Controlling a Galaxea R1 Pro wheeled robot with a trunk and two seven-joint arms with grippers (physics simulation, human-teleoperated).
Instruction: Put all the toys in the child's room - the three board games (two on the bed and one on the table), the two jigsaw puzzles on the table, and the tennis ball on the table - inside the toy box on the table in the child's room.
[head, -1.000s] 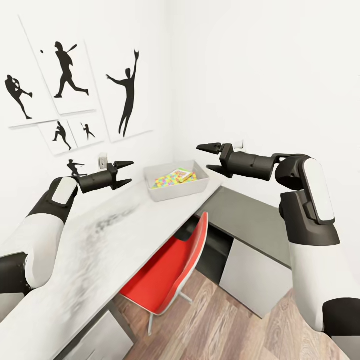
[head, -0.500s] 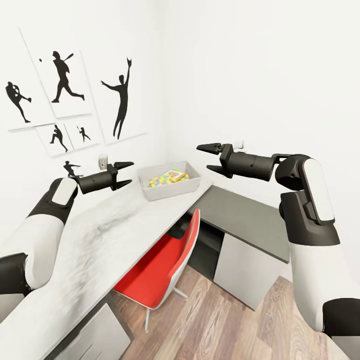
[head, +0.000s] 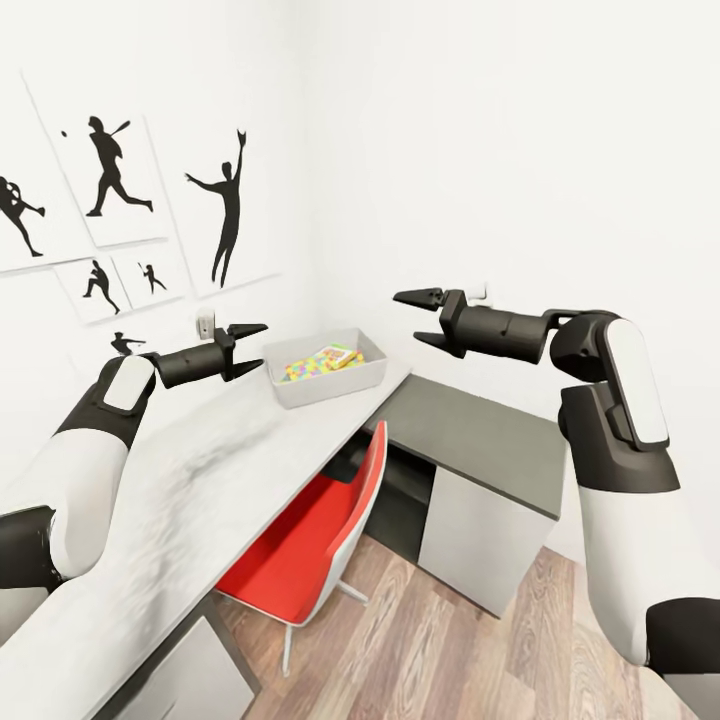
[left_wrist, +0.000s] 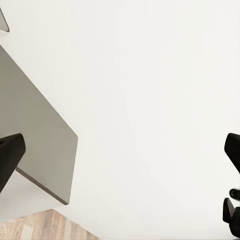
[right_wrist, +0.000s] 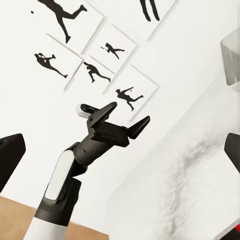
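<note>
The pale grey toy box (head: 330, 386) stands on the table (head: 200, 470) at its far end, by the room's corner. Inside it lie a multicolour jigsaw puzzle (head: 303, 369) and a flat board game (head: 337, 354) with an orange-yellow cover. My left gripper (head: 252, 346) hovers open over the table, just left of the toy box, with nothing between its fingers. It also appears in the right wrist view as the left gripper (right_wrist: 131, 112). My right gripper (head: 408, 317) hangs open and empty in the air right of the toy box. The tennis ball and the bed are out of view.
A red chair (head: 310, 540) is tucked under the table. A lower dark grey cabinet (head: 480, 430) with a white door joins the table at the corner. Black baseball-player pictures (head: 110, 180) hang on the left wall. Wood-plank floor (head: 450, 660) lies below.
The whole view has swung, so the toy box, pictures and chair sit further left in the picture. Both grippers keep the same open pose.
</note>
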